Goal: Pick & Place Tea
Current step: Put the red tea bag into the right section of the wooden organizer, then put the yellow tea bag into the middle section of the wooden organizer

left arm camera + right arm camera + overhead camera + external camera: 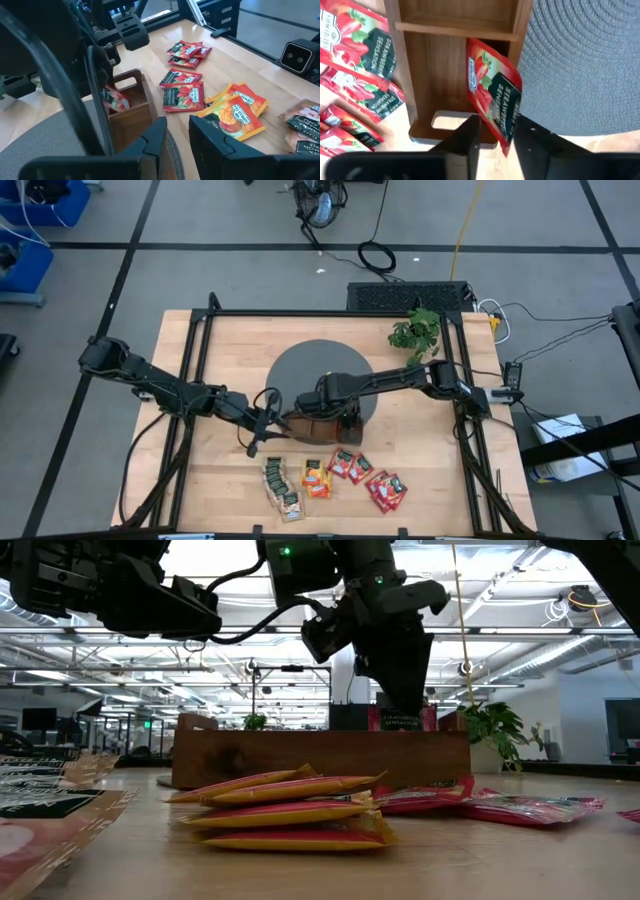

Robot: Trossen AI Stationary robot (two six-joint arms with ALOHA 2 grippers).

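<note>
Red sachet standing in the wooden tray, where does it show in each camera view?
High view: not visible, hidden under the right arm.
Low view: the red sachet stands upright behind the tray wall, centre-right.
Left wrist view: red sachet in the tray's end compartment, left of centre.
Right wrist view: red sachet at centre, leaning in that compartment.
Shared landmark: the wooden tray.

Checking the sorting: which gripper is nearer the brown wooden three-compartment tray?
Right. The right gripper is directly over the tray's end compartment; the left gripper sits just beside its opposite end.

Right tool (pixel 492 132) open; left tool (pixel 176 134) parted.
</note>
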